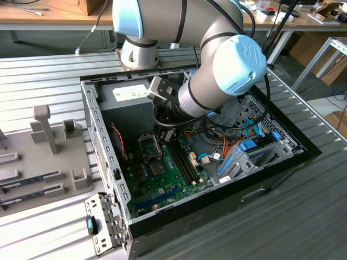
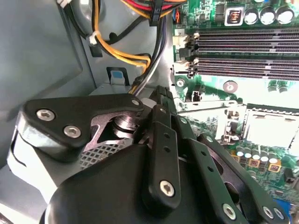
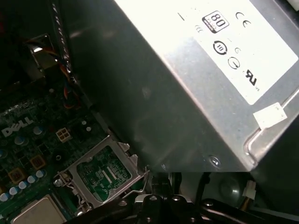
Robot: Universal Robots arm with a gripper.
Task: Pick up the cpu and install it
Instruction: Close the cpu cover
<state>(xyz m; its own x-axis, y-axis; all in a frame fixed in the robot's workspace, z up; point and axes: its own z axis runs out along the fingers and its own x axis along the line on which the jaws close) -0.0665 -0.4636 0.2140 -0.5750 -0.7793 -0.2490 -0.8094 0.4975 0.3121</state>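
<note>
Shows pincer (image 2: 162,95) low in computer case (image 1: 92,127) near motherboard socket (image 2: 273,128); it is shut, gripping nothing. Best kept level, squared to socket, clear of power-supply box (image 3: 187,93).

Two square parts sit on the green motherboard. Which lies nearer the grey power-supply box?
The metal-framed socket, between the power-supply box and the small dark chip, which lies farther along the motherboard.

Robotics lab: arm (image 1: 217,81) over open computer case (image 1: 245,201), workbenches (image 1: 38,21) behind

Grey labelled power-supply box (image 3: 187,93) beside green motherboard (image 3: 28,140), metal socket frame (image 3: 100,172) near the box.
</note>
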